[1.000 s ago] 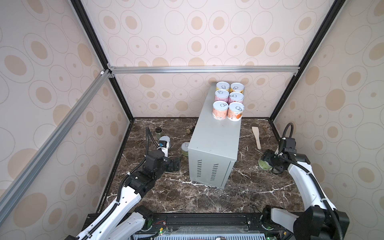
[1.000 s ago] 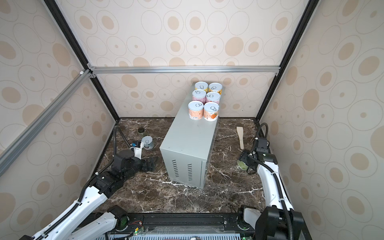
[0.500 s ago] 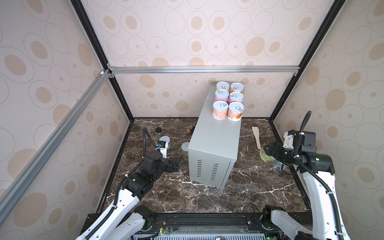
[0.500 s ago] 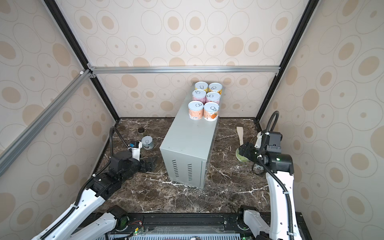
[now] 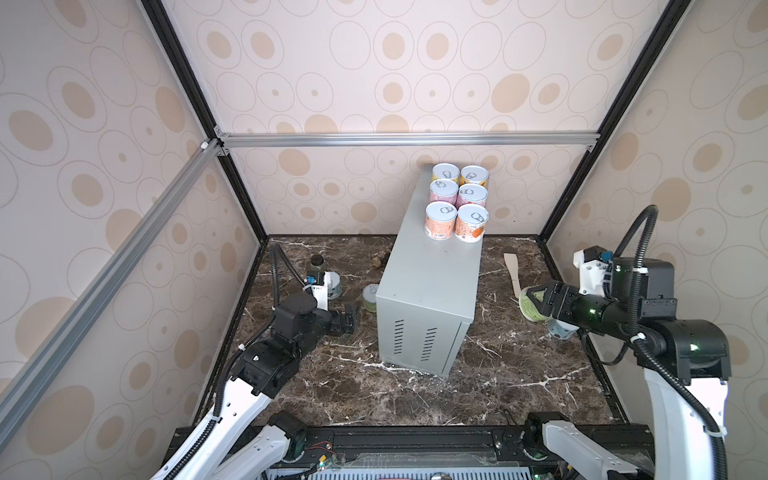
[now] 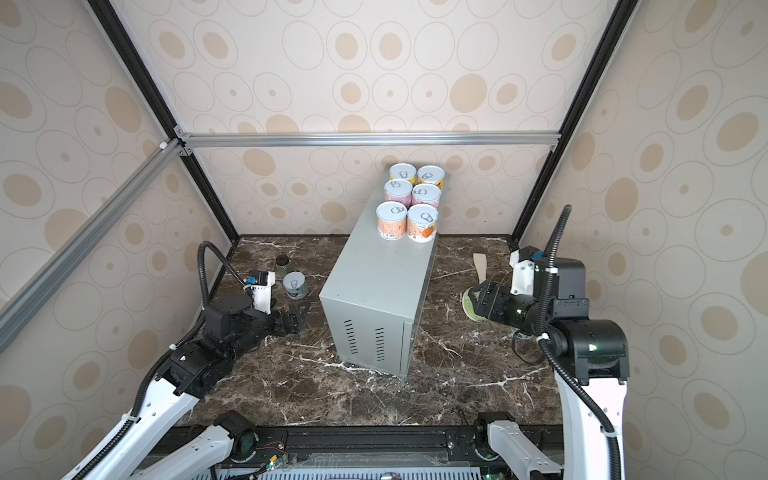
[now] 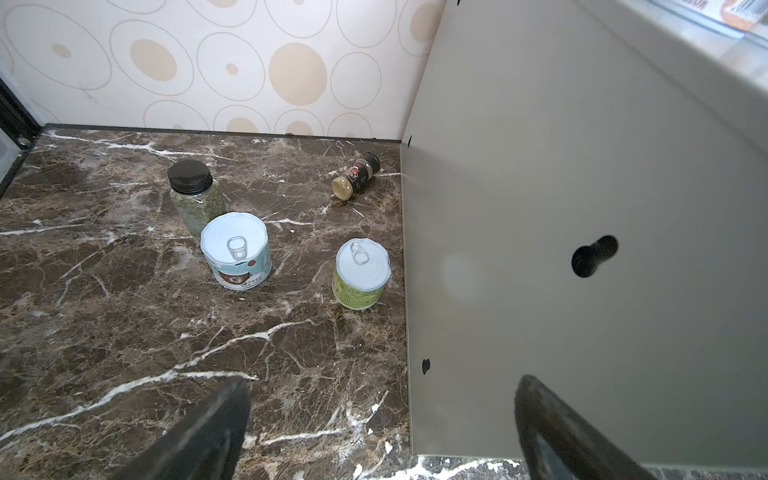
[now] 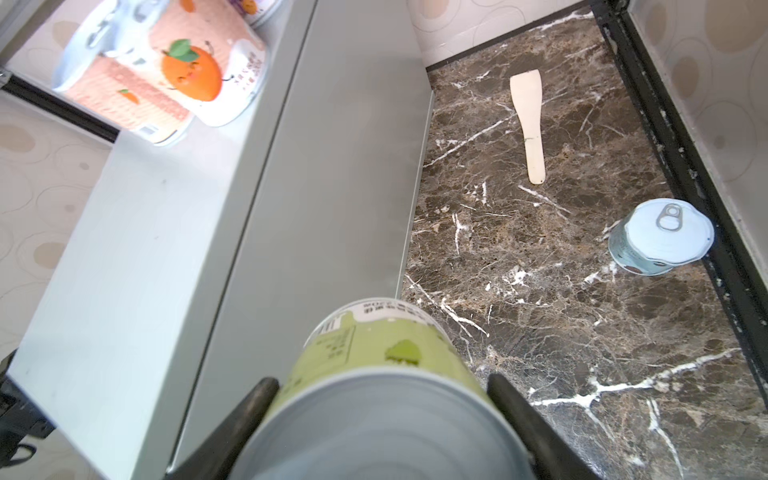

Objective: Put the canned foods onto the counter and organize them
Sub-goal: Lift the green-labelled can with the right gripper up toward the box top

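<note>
Right end effector clamps green tin across its rigid sidewall (slick label, probably hefty); left end effector spread wide, empty.

A glass jar of green herbs with a black screw lid is standing upright on the dark brown marble floor, ahead of the left claw and well apart from it. Farther out from that claw, a small dark-labelled spice bottle is lying on its side. Ahead of the right claw, a pale wooden spatula is lying flat, blade pointing away from it. Circle-patterned beige wallpaper is covering the walls.
</note>
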You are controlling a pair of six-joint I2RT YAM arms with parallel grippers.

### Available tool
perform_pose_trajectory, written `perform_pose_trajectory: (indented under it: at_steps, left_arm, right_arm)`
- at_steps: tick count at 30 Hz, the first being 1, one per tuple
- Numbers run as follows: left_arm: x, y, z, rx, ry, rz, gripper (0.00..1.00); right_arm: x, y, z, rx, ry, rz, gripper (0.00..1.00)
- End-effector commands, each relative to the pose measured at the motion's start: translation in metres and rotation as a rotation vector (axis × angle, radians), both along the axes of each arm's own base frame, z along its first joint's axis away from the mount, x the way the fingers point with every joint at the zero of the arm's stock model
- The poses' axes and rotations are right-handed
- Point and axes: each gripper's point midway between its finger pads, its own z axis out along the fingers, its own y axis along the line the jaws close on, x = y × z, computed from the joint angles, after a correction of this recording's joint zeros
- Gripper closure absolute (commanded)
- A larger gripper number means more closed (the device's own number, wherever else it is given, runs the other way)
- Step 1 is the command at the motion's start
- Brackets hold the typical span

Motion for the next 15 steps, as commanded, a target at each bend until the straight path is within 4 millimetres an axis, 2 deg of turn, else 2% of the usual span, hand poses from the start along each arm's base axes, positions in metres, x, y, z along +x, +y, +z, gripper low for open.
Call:
perform_pose_trajectory:
  at_steps: [1,9,15]
  left_arm:
    - [0.003,0.003,0.014,-0.006,-0.009,0.023,0.01]
    - [0.008,-0.003,0.018,-0.022,-0.002,0.012,0.01]
    - [0.012,-0.005,0.015,-0.007,0.007,0.008,0.01]
  right_arm:
    - [-0.011,0.006,0.020,-0.029,-0.040,0.051,0.49]
    - [-0.014,0.014,0.050,-0.082,-0.095,0.112,0.49]
    - [-0.008,0.026,0.058,-0.090,-0.092,0.168,0.50]
